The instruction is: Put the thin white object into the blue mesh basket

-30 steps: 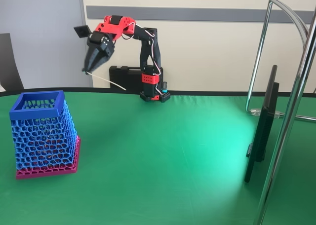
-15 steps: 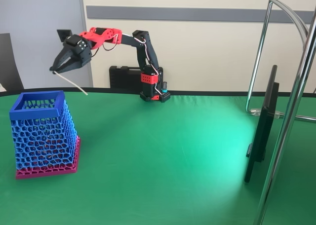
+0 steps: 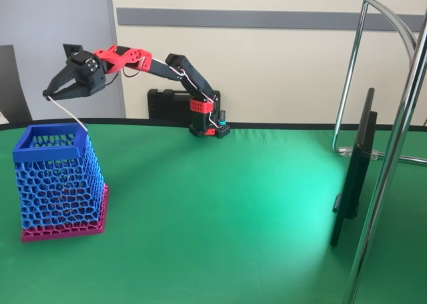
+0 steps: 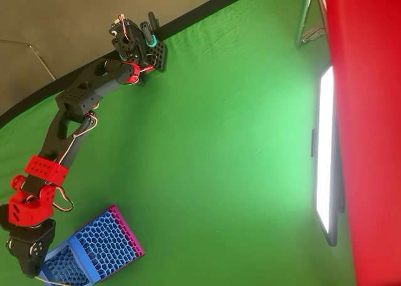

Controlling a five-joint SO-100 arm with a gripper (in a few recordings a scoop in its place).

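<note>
In the fixed view the red and black arm (image 3: 167,64) reaches out from its base at the far edge of the green surface (image 3: 233,204) toward the left, and its gripper (image 3: 48,94) hangs in the air above the blue mesh basket (image 3: 57,181). The jaws are pinched together on the upper end of the thin white object (image 3: 69,113), which slants down and to the right from the fingertips, its lower end close to the basket's dark blue rim; whether it touches the rim I cannot tell. The basket stands upright on its magenta base near the left edge of the surface, tapering slightly toward the top. In the overhead view the arm (image 4: 69,116) stretches down the left side to the gripper (image 4: 28,270), which sits over the basket (image 4: 94,251) at the bottom left corner, with a thin pale line of the stick (image 4: 47,281) just showing at the lower edge. A flat dark screen (image 3: 353,171) stands on edge at the right, beside chrome stand tubes (image 3: 393,151)
</note>
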